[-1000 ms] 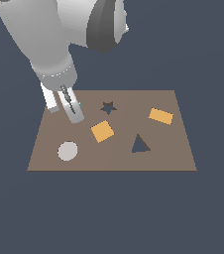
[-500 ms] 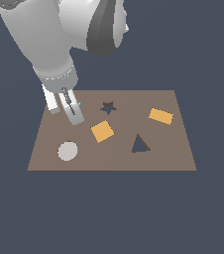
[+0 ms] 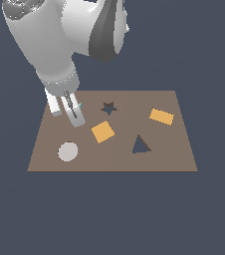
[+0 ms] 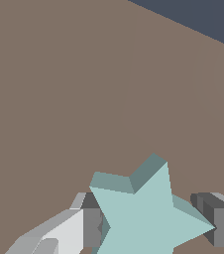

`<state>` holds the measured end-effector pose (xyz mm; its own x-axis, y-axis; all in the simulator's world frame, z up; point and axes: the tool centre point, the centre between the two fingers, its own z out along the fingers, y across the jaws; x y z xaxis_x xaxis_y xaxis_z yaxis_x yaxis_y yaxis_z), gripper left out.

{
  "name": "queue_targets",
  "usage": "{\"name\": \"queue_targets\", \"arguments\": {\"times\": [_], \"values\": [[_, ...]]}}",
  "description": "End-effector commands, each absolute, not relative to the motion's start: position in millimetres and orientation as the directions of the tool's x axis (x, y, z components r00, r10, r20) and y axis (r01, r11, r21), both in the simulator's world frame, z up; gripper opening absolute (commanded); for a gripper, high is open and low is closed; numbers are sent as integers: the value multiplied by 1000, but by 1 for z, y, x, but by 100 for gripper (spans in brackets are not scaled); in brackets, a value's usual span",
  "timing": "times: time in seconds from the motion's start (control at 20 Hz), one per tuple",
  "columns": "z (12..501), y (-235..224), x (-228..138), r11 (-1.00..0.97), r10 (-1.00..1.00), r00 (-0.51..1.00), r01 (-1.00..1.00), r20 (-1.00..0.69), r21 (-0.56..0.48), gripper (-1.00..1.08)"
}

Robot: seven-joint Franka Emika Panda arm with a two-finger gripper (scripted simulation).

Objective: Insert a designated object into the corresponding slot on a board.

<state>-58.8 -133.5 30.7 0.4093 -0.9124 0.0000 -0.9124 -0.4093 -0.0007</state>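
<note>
Pincer (image 3: pixel 73 110) looks clamped on the teal star (image 4: pixel 148 213); the star slot (image 3: pixel 108 107) sits just toward the exterior view's right.

A flat, dark slate-blue ground (image 3: pixel 109 214) is filling the exterior view on every side, evenly lit and plain, with no walls, furniture or windows showing; a strip of it (image 4: pixel 203 17) is showing in the wrist view
</note>
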Motion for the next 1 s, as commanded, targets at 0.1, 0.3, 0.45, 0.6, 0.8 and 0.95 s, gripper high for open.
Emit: {"name": "queue_targets", "arguments": {"times": [0.1,0.3,0.45,0.6,0.8,0.95], "values": [[30,-134,-59,-409,-912,409,-912,0,0,-100],[31,-133,-59,-409,-912,409,-912,0,-1,-100],[31,-129,-59,-419,-908,419,-908,0,-1,-100],[32,-114,-59,-448,-894,448,-894,0,-1,-100],[35,-79,-61,-515,-857,515,-857,0,-1,-100],[38,-49,-65,-572,-821,572,-821,0,-1,-100]]}}
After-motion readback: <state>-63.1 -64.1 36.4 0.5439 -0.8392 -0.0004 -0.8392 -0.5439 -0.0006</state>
